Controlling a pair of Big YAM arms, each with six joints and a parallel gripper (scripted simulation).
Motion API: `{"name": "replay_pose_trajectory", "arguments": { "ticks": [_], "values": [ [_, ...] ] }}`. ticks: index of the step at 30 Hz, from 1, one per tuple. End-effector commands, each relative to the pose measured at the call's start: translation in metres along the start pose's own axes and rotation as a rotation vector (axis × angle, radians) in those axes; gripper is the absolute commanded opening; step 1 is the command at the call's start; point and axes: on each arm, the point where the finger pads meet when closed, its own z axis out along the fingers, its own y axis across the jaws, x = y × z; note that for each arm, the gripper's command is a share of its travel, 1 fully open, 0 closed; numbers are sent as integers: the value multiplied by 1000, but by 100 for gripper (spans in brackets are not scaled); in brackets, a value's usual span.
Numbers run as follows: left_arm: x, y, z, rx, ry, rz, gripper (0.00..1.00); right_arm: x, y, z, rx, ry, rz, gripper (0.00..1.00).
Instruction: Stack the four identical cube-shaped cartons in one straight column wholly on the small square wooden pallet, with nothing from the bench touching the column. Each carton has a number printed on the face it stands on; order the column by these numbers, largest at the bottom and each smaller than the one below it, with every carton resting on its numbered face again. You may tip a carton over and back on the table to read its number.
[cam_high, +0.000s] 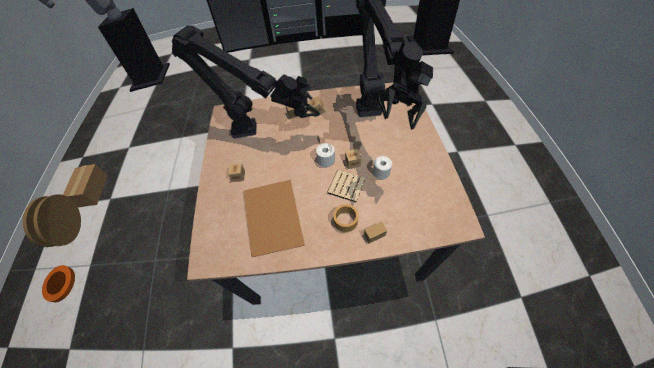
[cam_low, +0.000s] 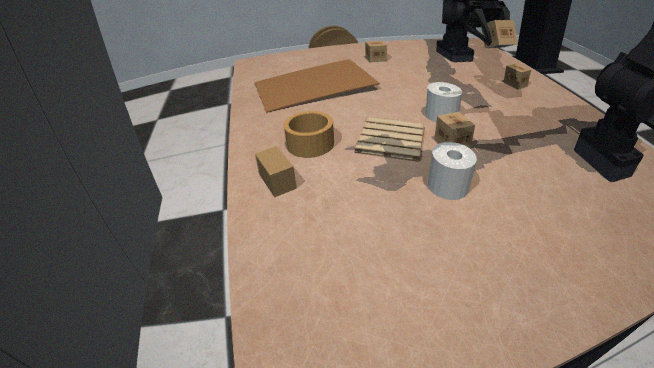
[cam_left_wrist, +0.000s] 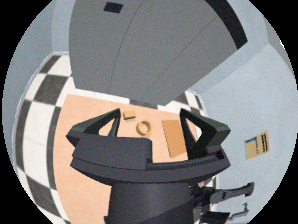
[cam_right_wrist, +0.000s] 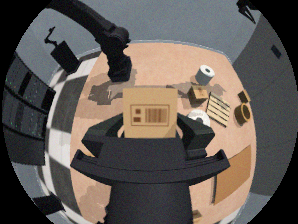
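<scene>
My right pincer (cam_high: 315, 108) (cam_low: 490, 36) (cam_right_wrist: 150, 111) is pinching a carton (cam_high: 317, 103) (cam_low: 502, 32) (cam_right_wrist: 150, 112) above the desk (cam_high: 425, 210) (cam_low: 400, 275) (cam_left_wrist: 82, 165) (cam_right_wrist: 165, 60). The face towards my wrist camera carries a framed brown label with vertical bars and two small squares; I can read no number on it. My left pincer (cam_high: 399, 120) (cam_left_wrist: 150, 111) is spread wide with nothing between its fingers.

Near the right pincer, a second carton (cam_high: 291, 113) (cam_low: 517, 76) sits on the desk. Well apart from both pincers, a third (cam_high: 352, 158) (cam_low: 454, 130) (cam_right_wrist: 198, 95) stands between two white rolls (cam_high: 325, 156) (cam_high: 382, 168) (cam_low: 443, 105) (cam_low: 451, 175), near the pallet (cam_high: 346, 185) (cam_low: 390, 134) (cam_right_wrist: 218, 108). A fourth (cam_high: 235, 171) (cam_low: 376, 51) stands near the brown sheet (cam_high: 273, 218) (cam_low: 317, 85) (cam_left_wrist: 172, 137) (cam_right_wrist: 232, 175). Their printed marks are too small for me to read.

The desk is pinkish tan with pale scratch-like streaks, carrying both arms' shadows. Around it I see black-and-white checked flooring, blue-grey walls and a rack with green lights; the wall sign (cam_left_wrist: 257, 145) is too blurred to read
</scene>
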Motion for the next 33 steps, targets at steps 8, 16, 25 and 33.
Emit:
{"name": "replay_pose_trajectory", "arguments": {
  "ticks": [8,16,25,33],
  "values": [
    [-102,-35,-26,-41,-315,386,100,42,53,18,-17,199,44,50],
    [-150,-35,-53,-178,-508,499,100,83,103,39,19,409,38,50],
    [-154,-37,-56,-178,-521,484,100,90,114,43,26,440,-4,50],
    [-138,-22,-47,-195,-479,477,100,90,113,43,24,439,-5,50]
  ]
}}
